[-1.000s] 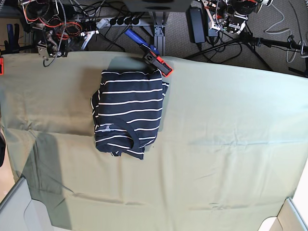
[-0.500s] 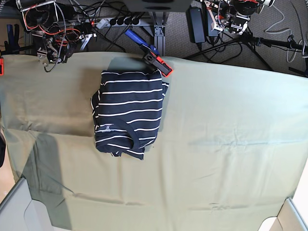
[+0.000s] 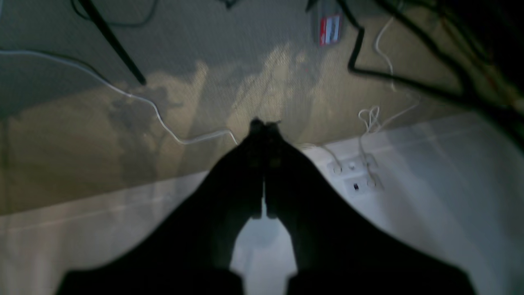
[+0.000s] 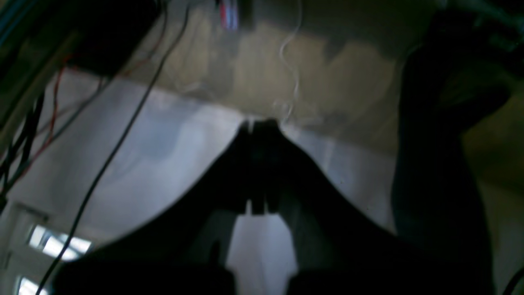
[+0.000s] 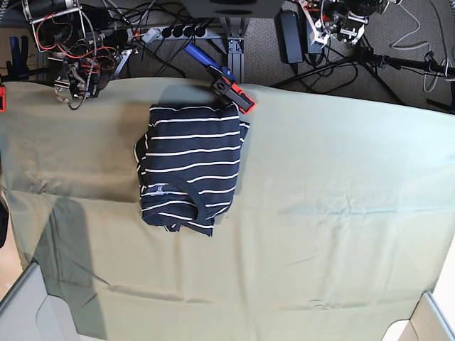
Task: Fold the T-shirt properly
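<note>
The T-shirt [image 5: 190, 167], navy with thin white stripes, lies folded into a compact rectangle on the olive table cloth [image 5: 327, 213], left of centre, with the neckband toward the near side. Both arms are drawn back, the left beyond the far edge, the right still overlapping it. The right arm [image 5: 73, 77] sits at the far left corner and the left arm [image 5: 334, 20] at the top right. In the left wrist view my left gripper [image 3: 265, 125] is shut and empty, pointing at floor and wall. In the right wrist view my right gripper [image 4: 260, 123] is likewise shut on nothing.
A blue and orange clamp [image 5: 229, 87] grips the cloth's far edge just behind the shirt. A power strip [image 5: 174, 31] and tangled cables lie behind the table. Grey box corners [image 5: 21, 305] rise at the near left and near right.
The right arm has shifted a little, while the left has hardly moved. The folded T-shirt has stayed where it was.
</note>
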`<state>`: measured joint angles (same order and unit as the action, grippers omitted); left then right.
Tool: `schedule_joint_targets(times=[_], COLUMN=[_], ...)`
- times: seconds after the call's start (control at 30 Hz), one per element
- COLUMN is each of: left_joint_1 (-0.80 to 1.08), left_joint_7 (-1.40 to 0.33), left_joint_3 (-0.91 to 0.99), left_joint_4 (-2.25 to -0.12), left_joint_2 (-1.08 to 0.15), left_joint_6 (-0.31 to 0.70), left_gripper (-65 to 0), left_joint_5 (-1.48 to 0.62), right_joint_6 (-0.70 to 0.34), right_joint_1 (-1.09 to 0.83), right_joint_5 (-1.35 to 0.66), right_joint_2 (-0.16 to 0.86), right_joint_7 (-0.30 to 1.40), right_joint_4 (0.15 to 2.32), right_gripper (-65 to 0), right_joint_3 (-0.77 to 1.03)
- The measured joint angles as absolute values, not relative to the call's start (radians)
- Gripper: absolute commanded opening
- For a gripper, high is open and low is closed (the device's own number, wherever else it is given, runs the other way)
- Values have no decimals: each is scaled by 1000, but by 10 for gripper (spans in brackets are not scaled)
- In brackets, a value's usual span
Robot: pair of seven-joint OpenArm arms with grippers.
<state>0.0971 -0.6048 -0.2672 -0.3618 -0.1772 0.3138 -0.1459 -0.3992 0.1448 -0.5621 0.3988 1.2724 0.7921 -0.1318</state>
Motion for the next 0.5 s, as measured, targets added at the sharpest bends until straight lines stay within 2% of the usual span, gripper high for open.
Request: schedule_joint_targets(times=[0.2,0.27,0.37,0.5], left_joint_1=[141,150,157,149], left_joint_7=[-600,-596,-598,-593], left_joint_3=[-267,-267,-267,-267], left_joint_4=[-362,-362,-362,-363], left_joint_2=[-177,-177,-177,-178], left_joint_6=[313,314,314,314], left_gripper=[-650,-650,-650,-650], left_joint_5=[-211,-228,-237,-236], right_joint_6=[-393,-391,-389,-389], right_joint_1=[132,99,25,-72], right_joint_5=[-569,-582,-715,-710], right_joint_2=[396,397,397,397], right_joint_7=[1296,1248,1153,1049], right_joint_4=[791,797,829,840], right_gripper=[-650,-650,-650,-650], right_joint_3=[-132,-129,-114,-112])
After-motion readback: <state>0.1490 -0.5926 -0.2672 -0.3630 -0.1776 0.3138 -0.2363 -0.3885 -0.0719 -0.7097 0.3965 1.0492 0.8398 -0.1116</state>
